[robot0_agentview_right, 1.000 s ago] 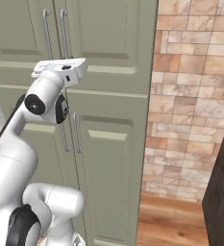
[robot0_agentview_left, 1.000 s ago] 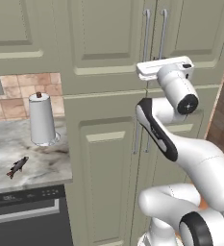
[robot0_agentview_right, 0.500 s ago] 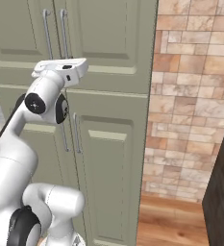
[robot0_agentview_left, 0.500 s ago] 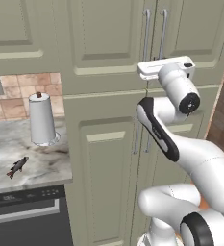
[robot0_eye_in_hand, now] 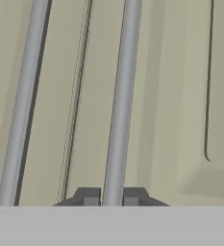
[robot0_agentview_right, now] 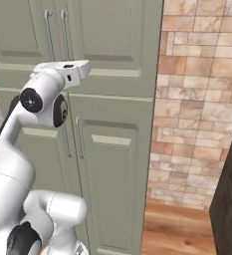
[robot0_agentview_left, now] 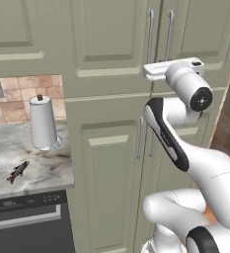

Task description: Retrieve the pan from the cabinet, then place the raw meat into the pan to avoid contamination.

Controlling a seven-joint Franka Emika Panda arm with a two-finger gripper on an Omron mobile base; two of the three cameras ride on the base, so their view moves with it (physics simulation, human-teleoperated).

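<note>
Sage-green cabinet (robot0_agentview_left: 111,64) doors filled the far wall, the upper right one just starting to open. Gripper (robot0_eye_in_hand: 111,196) sat narrowed around the right door's bar handle (robot0_eye_in_hand: 120,103), a fingertip on each side. Things had shifted slightly over the last second: arm moving, door barely moved. Pull judged just begun; pan presumably inside. Raw meat (robot0_agentview_left: 18,171) lay on the left counter (robot0_agentview_left: 42,173).

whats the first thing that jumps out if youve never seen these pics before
The white arm reaches up to the tall green cabinet, and in the hand view its gripper is closed around one of the two long silver bar handles at the door seam. Off to the left, a small dark fish lies on the marble counter near a paper-towel roll.
</note>
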